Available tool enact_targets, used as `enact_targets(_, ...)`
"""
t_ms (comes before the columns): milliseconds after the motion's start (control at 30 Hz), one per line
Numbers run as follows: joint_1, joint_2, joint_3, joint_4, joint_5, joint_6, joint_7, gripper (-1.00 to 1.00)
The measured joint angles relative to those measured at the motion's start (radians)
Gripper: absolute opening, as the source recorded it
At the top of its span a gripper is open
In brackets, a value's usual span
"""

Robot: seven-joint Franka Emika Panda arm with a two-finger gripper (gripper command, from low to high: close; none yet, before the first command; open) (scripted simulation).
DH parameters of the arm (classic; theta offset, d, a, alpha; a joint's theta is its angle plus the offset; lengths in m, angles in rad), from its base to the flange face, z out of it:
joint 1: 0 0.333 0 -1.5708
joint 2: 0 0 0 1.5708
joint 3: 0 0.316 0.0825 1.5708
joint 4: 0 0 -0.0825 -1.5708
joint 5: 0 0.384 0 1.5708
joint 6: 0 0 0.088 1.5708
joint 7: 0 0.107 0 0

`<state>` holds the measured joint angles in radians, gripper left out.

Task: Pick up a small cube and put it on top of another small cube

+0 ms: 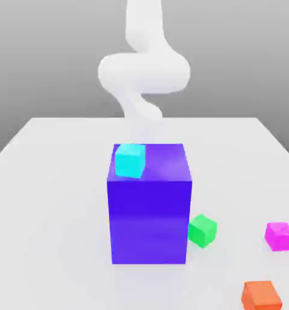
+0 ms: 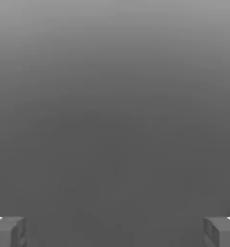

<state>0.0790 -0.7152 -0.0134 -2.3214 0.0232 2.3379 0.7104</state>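
Cyan small cube [image 1: 130, 160] sat on top of the large blue-violet block [image 1: 149, 224], near its front corner on the exterior view's left, slightly rotated against the block's edges. Judgement: rigid, light, flat smooth faces, so a pinch across two opposite side faces at mid-height should hold; being rotated, the fingers would need to match its yaw or it could twist in the grip.

Other small cubes lay on the white counter [image 1: 43, 200]: a green cube [image 1: 202, 230] just beside the block's lower edge on the exterior view's right, a magenta cube [image 1: 280, 235] farther right, an orange cube [image 1: 261, 296] nearest the camera. Any of these looked like a usable stacking base; same handling expected.

White robot arm [image 1: 143, 69] rose behind the block, well above the counter. End effector [image 2: 115, 231] in the hand view: fingers [image 2: 8, 231] spread wide apart, nothing between them, plain grey background ahead. Task looked unstarted for grasping; no cube held.
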Motion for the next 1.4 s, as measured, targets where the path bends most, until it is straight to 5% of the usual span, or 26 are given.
enact_targets(600,0.419,0.611,0.084,-0.154,0.128,0.273,-0.615,0.0)
enact_targets(1067,0.621,1.085,0.09,-0.204,-0.137,0.556,-0.696,0.0)
enact_targets(1100,0.627,1.11,0.083,-0.199,-0.141,0.576,-0.693,-1.0)
enact_targets(1400,0.617,1.055,0.095,-0.21,-0.132,0.531,-0.701,-1.0)
